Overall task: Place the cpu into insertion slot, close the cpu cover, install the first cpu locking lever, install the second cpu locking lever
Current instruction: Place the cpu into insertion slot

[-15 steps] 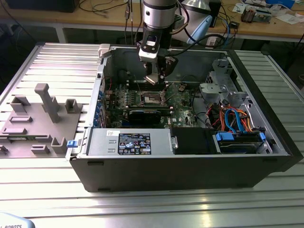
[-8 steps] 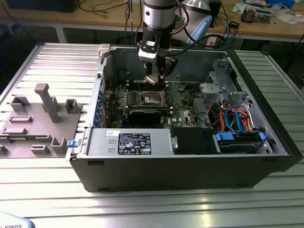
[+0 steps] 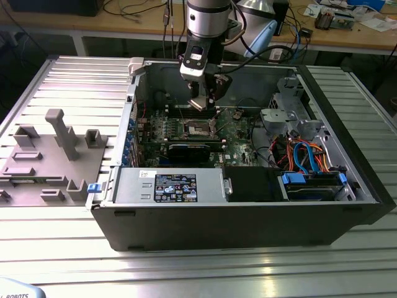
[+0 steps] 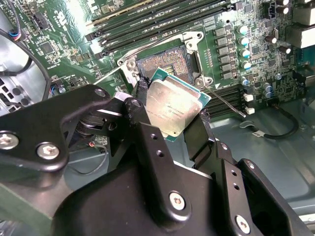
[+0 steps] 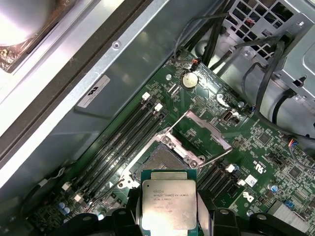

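Gripper [image 3: 203,104] on the arm hangs inside the open computer case [image 3: 217,217], its two black fingers [image 4: 142,88] clamped on opposite edges of the cpu [image 4: 174,105], which shows in both wrist views [image 5: 169,204] with its dull metal top toward the cameras. The case lies on its side on a table of aluminium slats [image 3: 186,273], with a grey moulded fixture [image 3: 56,155] on the table at the exterior view's left. Inside the case the green motherboard [image 3: 242,133] fills the floor, and long dark memory slots [image 5: 118,137] run in parallel beside the socket. The insertion slot [image 4: 162,64] is uncovered, its dark contact field bare inside the silver rim [image 5: 157,162]. The cpu cover [image 5: 210,129] stands swung up on the side of the slot away from the memory slots, the green board visible through its square opening. The cpu is held close above the slot and not seated in it. A thin wire locking lever [image 4: 226,102] juts out from the socket's corner.
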`<control>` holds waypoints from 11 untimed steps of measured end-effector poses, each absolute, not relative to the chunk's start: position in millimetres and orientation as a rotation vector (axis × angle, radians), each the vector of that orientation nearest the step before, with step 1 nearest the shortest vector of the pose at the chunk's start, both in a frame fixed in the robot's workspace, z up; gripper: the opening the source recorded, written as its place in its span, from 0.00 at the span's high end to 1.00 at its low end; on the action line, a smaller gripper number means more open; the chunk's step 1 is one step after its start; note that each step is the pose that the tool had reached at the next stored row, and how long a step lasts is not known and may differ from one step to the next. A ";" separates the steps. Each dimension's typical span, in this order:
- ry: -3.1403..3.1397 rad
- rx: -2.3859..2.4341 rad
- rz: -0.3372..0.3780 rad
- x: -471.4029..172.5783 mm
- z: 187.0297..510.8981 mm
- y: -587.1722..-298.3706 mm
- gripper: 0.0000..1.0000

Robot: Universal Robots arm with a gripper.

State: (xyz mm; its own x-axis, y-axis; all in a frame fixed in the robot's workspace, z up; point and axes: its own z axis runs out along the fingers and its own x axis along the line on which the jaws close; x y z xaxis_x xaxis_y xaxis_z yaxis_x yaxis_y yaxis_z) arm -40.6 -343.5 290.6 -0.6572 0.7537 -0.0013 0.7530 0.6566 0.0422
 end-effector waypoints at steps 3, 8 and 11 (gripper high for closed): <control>2.839 1.300 0.059 -40.7 290.5 -343.6 0.45; 2.833 1.313 0.059 -40.6 290.3 -343.5 0.45; 2.830 1.319 0.059 -40.6 290.2 -343.6 0.45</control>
